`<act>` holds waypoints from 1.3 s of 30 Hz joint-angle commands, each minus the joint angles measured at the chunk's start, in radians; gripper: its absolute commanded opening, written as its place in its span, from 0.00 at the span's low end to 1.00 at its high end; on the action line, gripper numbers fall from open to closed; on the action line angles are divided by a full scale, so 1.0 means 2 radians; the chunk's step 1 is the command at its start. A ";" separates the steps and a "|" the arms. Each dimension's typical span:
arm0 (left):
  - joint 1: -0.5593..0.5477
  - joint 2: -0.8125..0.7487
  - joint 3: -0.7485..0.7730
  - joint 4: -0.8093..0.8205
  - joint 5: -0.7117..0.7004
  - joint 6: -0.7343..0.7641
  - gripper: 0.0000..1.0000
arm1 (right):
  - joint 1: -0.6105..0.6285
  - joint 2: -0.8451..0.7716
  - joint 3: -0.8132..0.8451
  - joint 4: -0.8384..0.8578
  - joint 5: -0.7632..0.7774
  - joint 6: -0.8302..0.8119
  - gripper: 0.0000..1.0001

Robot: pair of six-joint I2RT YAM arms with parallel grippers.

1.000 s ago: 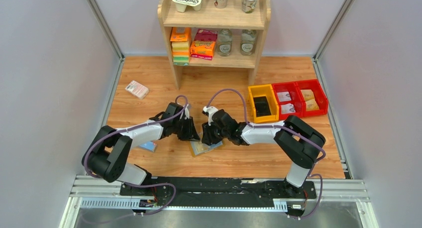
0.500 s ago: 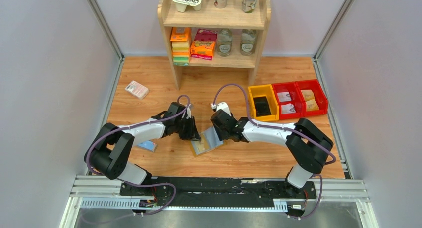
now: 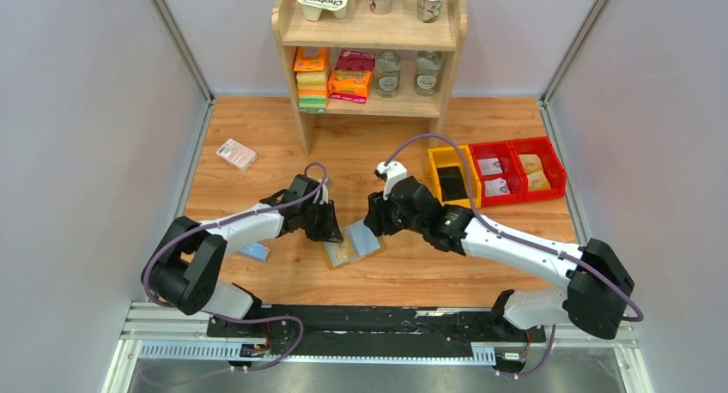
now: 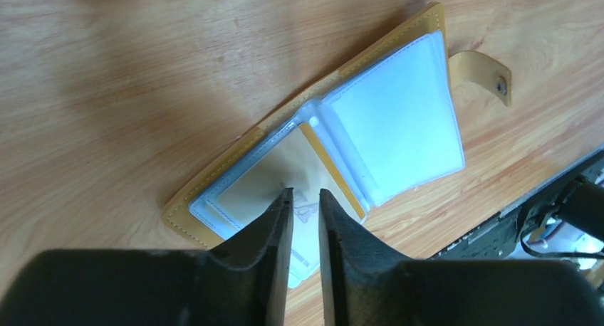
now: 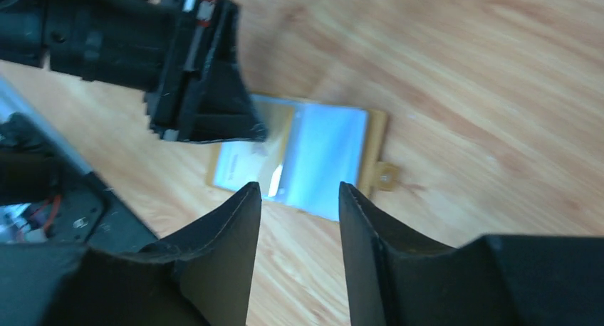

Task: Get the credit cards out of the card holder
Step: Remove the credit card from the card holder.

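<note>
The tan card holder (image 3: 354,244) lies open on the wood table, its clear sleeves facing up (image 4: 392,119). A pale credit card (image 4: 303,258) sticks partly out of the left sleeve, and a yellow card edge (image 4: 333,171) shows at the fold. My left gripper (image 4: 305,196) has its tips down on that left panel; the jaws stand a narrow gap apart with nothing clamped between them. My right gripper (image 5: 299,191) hangs open and empty above the table. It is just right of the holder (image 5: 320,155) and not touching it.
A wooden shelf (image 3: 369,50) with packets and cups stands at the back. Yellow (image 3: 452,180) and red bins (image 3: 515,170) sit at the right. A pink-white packet (image 3: 236,154) lies far left, and a small blue flat object (image 3: 255,252) lies under my left arm.
My right gripper has lifted off the holder and drawn back to the right, its jaws wider. The left gripper stayed in place on the holder.
</note>
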 commanded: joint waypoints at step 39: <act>0.000 -0.032 -0.063 -0.042 -0.088 0.012 0.09 | -0.042 0.196 -0.063 0.389 -0.303 0.177 0.31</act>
